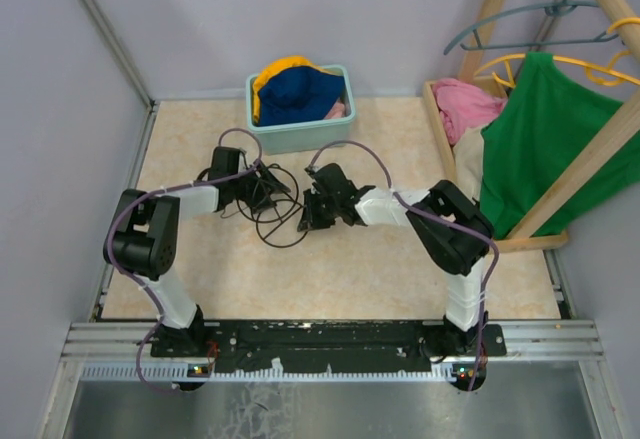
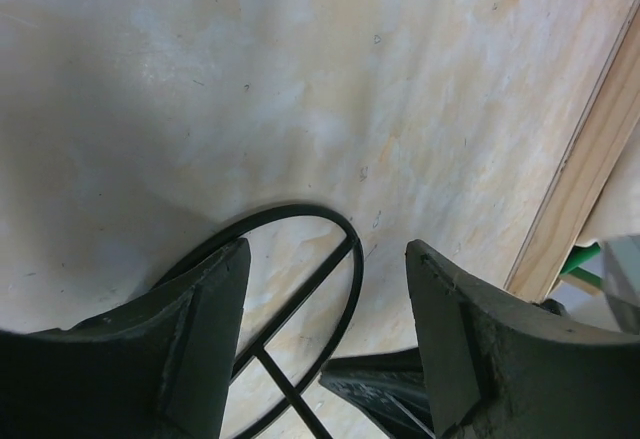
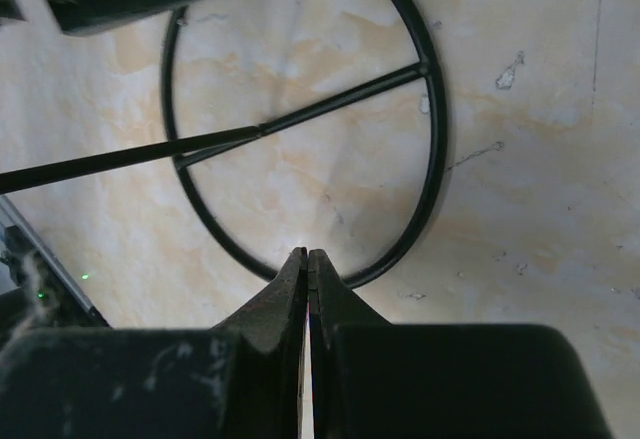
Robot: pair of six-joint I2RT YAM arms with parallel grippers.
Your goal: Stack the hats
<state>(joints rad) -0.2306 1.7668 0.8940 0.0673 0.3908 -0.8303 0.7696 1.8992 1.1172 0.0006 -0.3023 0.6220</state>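
Observation:
A teal bin [image 1: 300, 137] at the back middle holds the navy blue hat [image 1: 300, 94], with the yellow-orange hat [image 1: 272, 71] behind it. A bit of pink fabric [image 1: 339, 110] shows at the bin's right edge. A pale beige fabric [image 1: 466, 164] lies in the wooden tray at the right; I cannot tell whether it is a hat. My left gripper [image 1: 265, 191] [image 2: 328, 249] is open and empty, low over the table. My right gripper [image 1: 305, 214] [image 3: 308, 255] is shut, with nothing seen between its tips. Both are well in front of the bin.
A black wire ring stand [image 1: 275, 221] lies between the grippers; its ring shows in the left wrist view [image 2: 357, 259] and the right wrist view [image 3: 437, 159]. A wooden rack [image 1: 590, 159] at the right holds a green shirt [image 1: 545, 129], hangers and a pink cloth [image 1: 465, 102].

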